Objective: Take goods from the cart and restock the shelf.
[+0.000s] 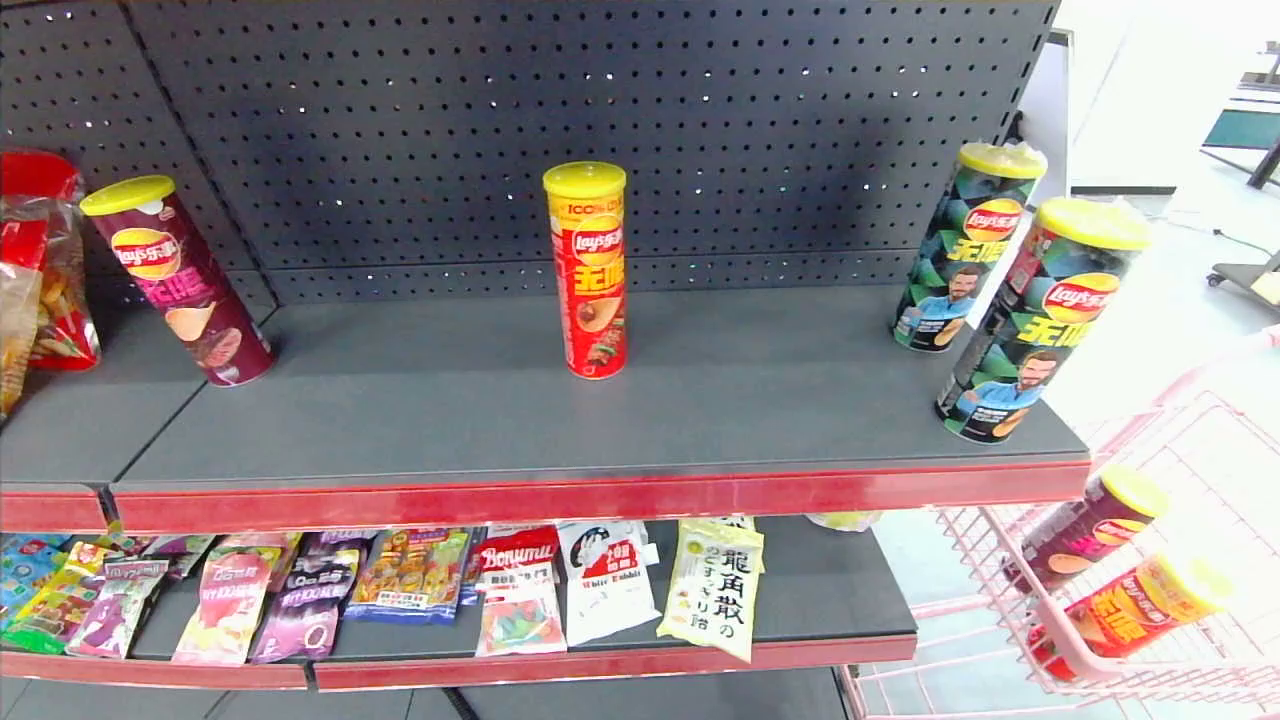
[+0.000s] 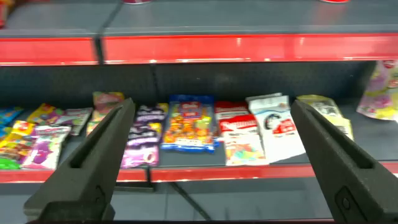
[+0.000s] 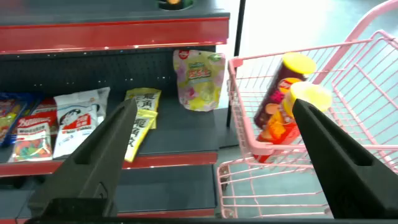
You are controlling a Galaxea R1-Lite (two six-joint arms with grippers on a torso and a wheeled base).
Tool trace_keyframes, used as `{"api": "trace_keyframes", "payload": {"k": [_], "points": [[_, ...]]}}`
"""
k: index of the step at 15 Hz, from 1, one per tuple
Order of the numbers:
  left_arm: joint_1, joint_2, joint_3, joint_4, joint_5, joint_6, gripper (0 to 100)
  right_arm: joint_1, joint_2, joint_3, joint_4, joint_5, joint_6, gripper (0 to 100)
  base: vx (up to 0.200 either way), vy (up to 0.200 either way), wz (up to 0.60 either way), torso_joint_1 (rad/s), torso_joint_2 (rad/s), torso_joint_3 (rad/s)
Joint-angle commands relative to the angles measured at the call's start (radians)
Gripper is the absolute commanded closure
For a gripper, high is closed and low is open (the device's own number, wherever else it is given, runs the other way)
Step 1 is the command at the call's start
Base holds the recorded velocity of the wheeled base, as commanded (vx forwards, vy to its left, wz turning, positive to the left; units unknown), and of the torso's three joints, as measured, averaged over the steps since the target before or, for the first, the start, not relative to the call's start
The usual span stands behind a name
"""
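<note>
The coming pick turns on one fact: the cart [image 1: 1000,545] stands at the robot's right, beyond the end of the shelf [image 1: 450,420] and lower than its top board, so the right arm is plainly the nearer one.

Two cans wait inside the cart, a maroon can [image 1: 1085,530] and just below it a red can [image 1: 1130,605]. Both lean against the wire wall with their yellow lids uppermost, long axes tilted rather than upright or flat.

The right tool [image 3: 212,104] is spread wide and holds nothing. From its wrist view the two cans lie ahead of it and well apart from it, not on its centre line but off toward one finger, which hides part of the red can's lid. I judge it must swing that way and drop inside the rim before closing across a can's body.

The left tool [image 2: 212,104] is also spread wide and empty — it faces the snack bags [image 2: 186,124] on the lower shelf, away from the cart.

On the top board, bare stretches lie on either side of the lone red tube [image 1: 590,270].
</note>
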Motion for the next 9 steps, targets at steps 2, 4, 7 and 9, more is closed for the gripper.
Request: {"api": "trace_keyframes", "payload": {"k": [2, 4, 7, 9], "points": [[0.0, 0.0, 0.0, 0.0, 0.0, 0.0, 0, 0.0, 0.001, 0.0, 0.0, 0.0, 0.0, 0, 0.0, -0.2, 0.0, 0.002, 0.0, 0.005], [0.0, 0.0, 0.0, 0.0, 0.0, 0.0, 0, 0.0, 0.001, 0.0, 0.0, 0.0, 0.0, 0, 0.0, -0.2, 0.0, 0.002, 0.0, 0.002], [0.0, 0.0, 0.0, 0.0, 0.0, 0.0, 0, 0.0, 0.001, 0.0, 0.0, 0.0, 0.0, 0, 0.0, -0.2, 0.0, 0.001, 0.0, 0.001], [0.0, 0.0, 0.0, -0.001, 0.0, 0.0, 0, 0.0, 0.001, 0.0, 0.0, 0.0, 0.0, 0, 0.0, -0.1, 0.0, 0.001, 0.0, -0.001]]}}
